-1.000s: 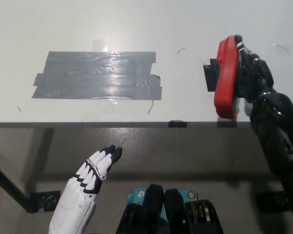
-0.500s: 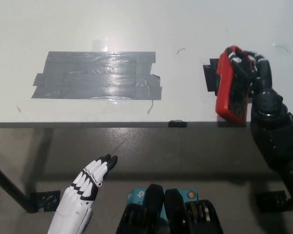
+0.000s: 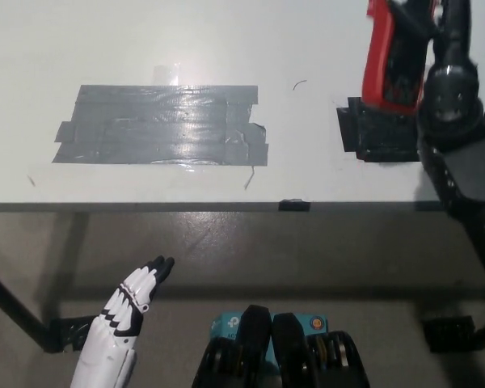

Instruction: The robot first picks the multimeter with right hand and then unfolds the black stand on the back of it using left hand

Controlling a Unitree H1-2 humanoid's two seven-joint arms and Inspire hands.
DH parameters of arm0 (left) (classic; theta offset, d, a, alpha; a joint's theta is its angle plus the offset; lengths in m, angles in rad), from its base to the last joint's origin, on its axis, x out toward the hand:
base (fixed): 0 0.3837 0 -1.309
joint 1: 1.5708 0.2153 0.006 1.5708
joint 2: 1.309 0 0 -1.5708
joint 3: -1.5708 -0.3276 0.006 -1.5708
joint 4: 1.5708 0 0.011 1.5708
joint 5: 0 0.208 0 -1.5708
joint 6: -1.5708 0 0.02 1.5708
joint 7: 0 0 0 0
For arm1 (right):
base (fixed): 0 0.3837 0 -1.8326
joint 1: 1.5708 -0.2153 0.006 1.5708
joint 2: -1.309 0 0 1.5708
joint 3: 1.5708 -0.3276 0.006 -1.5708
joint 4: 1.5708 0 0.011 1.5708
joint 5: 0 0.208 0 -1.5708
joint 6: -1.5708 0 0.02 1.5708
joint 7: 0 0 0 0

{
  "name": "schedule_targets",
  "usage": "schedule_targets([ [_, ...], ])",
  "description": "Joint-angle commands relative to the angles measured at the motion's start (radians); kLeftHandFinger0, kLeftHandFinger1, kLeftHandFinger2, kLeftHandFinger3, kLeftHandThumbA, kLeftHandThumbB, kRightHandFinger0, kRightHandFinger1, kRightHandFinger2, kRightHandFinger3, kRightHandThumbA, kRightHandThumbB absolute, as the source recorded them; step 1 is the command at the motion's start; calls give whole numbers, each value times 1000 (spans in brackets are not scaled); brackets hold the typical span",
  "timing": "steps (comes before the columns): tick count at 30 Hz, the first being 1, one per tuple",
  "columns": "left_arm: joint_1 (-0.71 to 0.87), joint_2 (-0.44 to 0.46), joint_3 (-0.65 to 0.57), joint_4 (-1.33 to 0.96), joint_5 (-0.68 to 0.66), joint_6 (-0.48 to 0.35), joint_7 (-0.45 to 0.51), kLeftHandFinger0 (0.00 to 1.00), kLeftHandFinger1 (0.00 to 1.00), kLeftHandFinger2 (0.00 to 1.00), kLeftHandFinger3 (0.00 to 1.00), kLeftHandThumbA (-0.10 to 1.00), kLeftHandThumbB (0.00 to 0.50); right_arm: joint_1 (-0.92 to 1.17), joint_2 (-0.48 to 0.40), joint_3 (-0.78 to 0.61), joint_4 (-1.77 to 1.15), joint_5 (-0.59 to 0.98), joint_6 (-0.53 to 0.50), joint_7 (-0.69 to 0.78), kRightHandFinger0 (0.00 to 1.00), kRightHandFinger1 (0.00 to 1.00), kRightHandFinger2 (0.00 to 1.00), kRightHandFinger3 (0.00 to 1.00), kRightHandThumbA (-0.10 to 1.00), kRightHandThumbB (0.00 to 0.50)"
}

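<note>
The black right hand (image 3: 424,32) is clamped on the red multimeter (image 3: 392,61), holding it up near the top right corner of the view, above the far right part of the white worktop (image 3: 145,40). The multimeter stands roughly upright in the grip, its long side running up and down the picture, with a dark face turned toward the camera and the red casing showing along its left edge and bottom (its top end is cut off by the picture's edge, so the stand on its back cannot be made out). Black fingers (image 3: 408,16) cross over the upper part of the meter, and the black arm runs down from there along the right edge of the view.

Just below the multimeter, a black patch (image 3: 380,133) lies flat on the worktop, partly covered at its right side by the arm. Well to the left, a wide patch of grey tape (image 3: 162,125) is stuck to the worktop.

The white left hand (image 3: 133,295) rests low at the lower left, off the worktop and over the floor, its dark-tipped fingers stretched out, close alongside one another, holding nothing.
</note>
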Motion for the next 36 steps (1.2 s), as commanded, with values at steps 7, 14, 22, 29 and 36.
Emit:
schedule_targets([
  [7,-18,17,10,-41,-27,-12,47,1000,1000,1000,1000,1000,261,-95,-88,78,-56,-97,70,324,1000,1000,1000,1000,233,323],
  [14,-32,17,24,-42,-25,-12,35,1000,1000,1000,1000,1000,263,-112,-86,136,43,-195,98,337,1000,1000,1000,1000,282,307],
  [22,-35,19,25,-37,-31,-12,34,1000,1000,1000,1000,1000,260,-116,-81,126,117,-227,75,355,1000,1000,1000,1000,352,317],
  [29,-51,17,28,-31,-48,-12,24,1000,1000,1000,1000,1000,263,-82,-102,72,-16,-221,92,386,1000,1000,1000,1000,450,313],
  [36,-130,15,81,-2,-89,-9,-26,1000,1000,1000,1000,1000,268,37,-177,10,-618,-227,236,483,1000,1000,1000,1000,549,264],
])
